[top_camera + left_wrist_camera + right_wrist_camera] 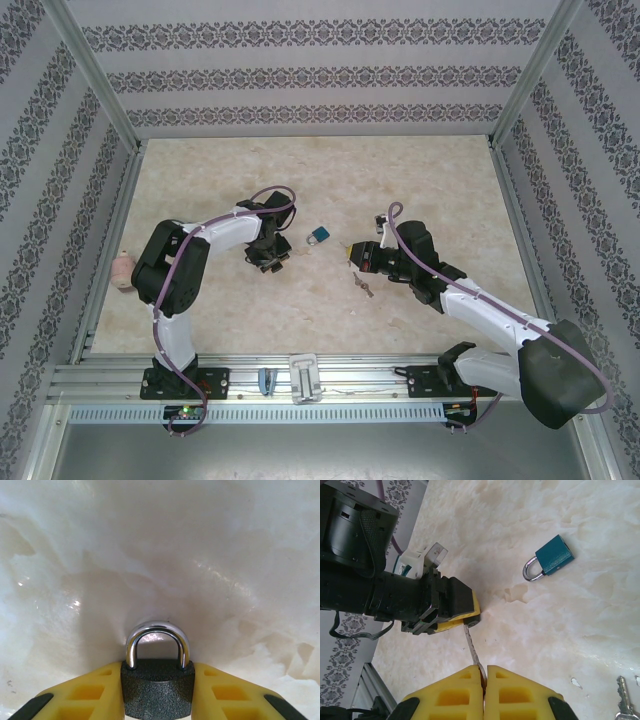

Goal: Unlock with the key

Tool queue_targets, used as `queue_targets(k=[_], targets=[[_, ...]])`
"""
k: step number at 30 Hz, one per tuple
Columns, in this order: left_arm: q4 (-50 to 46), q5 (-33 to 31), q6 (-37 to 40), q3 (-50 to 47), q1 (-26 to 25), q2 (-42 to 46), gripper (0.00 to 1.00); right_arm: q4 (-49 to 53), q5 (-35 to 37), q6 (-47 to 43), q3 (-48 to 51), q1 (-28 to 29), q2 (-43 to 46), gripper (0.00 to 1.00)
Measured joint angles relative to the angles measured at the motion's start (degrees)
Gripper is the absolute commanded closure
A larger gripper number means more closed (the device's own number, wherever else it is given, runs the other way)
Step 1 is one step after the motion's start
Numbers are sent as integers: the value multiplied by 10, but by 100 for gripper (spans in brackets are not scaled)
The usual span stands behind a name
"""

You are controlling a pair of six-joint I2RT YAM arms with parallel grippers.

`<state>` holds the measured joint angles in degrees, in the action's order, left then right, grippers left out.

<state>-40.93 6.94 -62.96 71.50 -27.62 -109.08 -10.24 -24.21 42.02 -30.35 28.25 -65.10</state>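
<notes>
The left gripper is clamping the black padlock by its body, one yellow finger pressing on each flank. The shackle is pointing to 12 o'clock in the left wrist view, away from the wrist and low over the table. The right gripper is pinching the key with its fingers drawn together, and the blade is sticking out toward 11 o'clock in its own view, lined up there with the left arm's fingertips but ending well short of them.

In the top view the left gripper is sitting at about 9 o'clock from the right gripper, the two near each other. The key's long axis is lying roughly along the line between them. The blade tip is still apart from the held lock and well above it, so it is not yet entering the keyway.

A teal padlock is lying flat at 1 o'clock from the key, well apart, and spare keys are resting at 4 o'clock. The coming move is hinging on lining blade with keyway before pushing and turning.
</notes>
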Motion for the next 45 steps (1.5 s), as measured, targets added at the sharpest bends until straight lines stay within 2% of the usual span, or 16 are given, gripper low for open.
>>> queue_targets(k=[9,15,25,32,45], targets=[[-2,-2,17,0,0,5,68,-12,0,2,9,2,-11,100],[18,-5,33,5,0,12,68,-26,9,2,9,28,-30,100],[37,-12,33,8,0,92,67,-44,36,-3,9,69,-38,100],[67,-7,5,-24,0,155,67,-106,77,-5,9,107,-57,100],[99,1,-54,-63,-2,231,65,-266,145,-7,9,175,-173,100]])
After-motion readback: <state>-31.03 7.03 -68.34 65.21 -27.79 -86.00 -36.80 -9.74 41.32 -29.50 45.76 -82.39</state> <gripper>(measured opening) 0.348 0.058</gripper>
